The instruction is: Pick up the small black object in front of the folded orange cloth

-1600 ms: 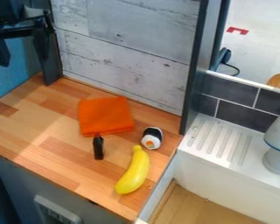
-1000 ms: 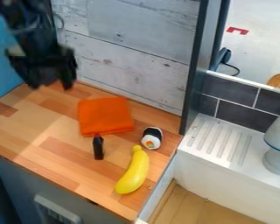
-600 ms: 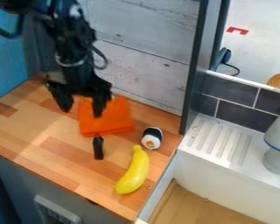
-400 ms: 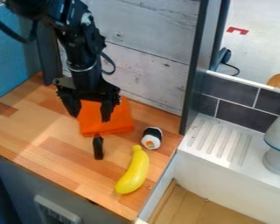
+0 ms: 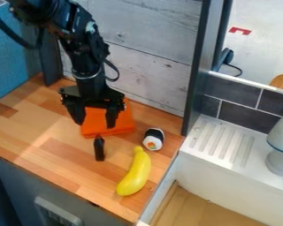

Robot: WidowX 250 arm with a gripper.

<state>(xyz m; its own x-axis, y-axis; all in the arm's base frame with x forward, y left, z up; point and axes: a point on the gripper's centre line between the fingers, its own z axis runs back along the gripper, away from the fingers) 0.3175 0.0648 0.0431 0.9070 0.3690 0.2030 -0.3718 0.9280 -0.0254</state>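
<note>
Gripper (image 5: 95,124): lowered slightly toward the counter, 2 fingers apart, above orange cloth (image 5: 121,120). Nearby: 1 black object (image 5: 99,148) (upright), 1 toy banana (image 5: 135,175).

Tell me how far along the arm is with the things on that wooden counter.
Done: no finished step shows.
In hand: nothing; the open gripper hangs over the folded orange cloth, empty between its fingers.
Left: apparently all the handling, as the cloth, small black object, toy sushi roll and banana all lie on the counter.
</note>
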